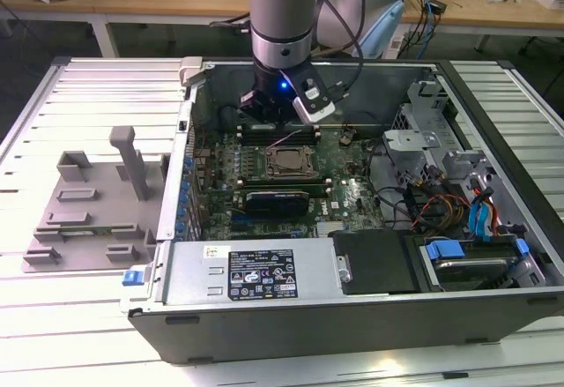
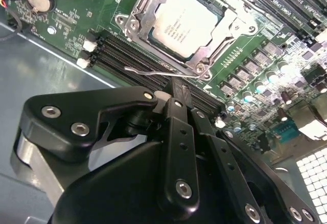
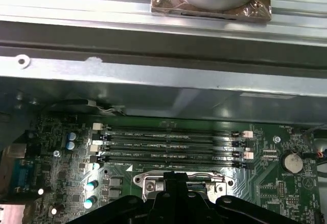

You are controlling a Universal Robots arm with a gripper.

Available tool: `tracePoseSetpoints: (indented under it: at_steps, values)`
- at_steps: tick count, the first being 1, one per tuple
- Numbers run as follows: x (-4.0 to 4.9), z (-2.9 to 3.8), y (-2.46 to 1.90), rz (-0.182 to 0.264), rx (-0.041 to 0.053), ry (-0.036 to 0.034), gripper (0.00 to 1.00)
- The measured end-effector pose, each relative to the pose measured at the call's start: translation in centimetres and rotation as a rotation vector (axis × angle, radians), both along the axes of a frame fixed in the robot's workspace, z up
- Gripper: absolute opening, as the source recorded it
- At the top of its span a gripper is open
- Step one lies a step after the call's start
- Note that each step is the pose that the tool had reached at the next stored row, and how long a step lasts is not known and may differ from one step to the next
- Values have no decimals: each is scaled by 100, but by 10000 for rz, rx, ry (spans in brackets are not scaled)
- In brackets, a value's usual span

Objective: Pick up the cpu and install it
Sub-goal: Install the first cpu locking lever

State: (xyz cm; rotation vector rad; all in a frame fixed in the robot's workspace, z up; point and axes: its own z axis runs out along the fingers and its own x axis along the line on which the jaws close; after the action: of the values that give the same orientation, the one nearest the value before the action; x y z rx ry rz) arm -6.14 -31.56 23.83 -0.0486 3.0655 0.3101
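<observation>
The cpu, a flat square chip with a silvery top, lies in the metal socket frame on the green motherboard; in the exterior view the cpu sits mid-board inside the open computer case. My gripper hangs just above the board beside the socket, over the black memory slots. Its fingers are shut together with nothing between them. In the exterior view the gripper stands just behind the socket. In the first wrist view the gripper partly hides the socket.
A thin wire lever stands raised at an angle from the socket's edge. A grey fixture plate with blocks lies outside the case at the exterior view's left. Case walls, a power supply, cables and a drive cage ring the board.
</observation>
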Motion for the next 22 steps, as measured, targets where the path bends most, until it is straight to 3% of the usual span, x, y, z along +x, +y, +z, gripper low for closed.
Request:
tracePoseSetpoints:
  at_steps: [9, 13, 17, 20, 22]
  values:
    - [6, -11, 0, -126, 7, -15, 11]
    - [7, -42, 0, -132, 5, -125, 11]
    - [6, -59, 0, -167, 8, -151, 11]
    - [6, -76, 0, -165, 17, -296, 11]
    - [8, -87, 0, -335, 23, -302, 11]
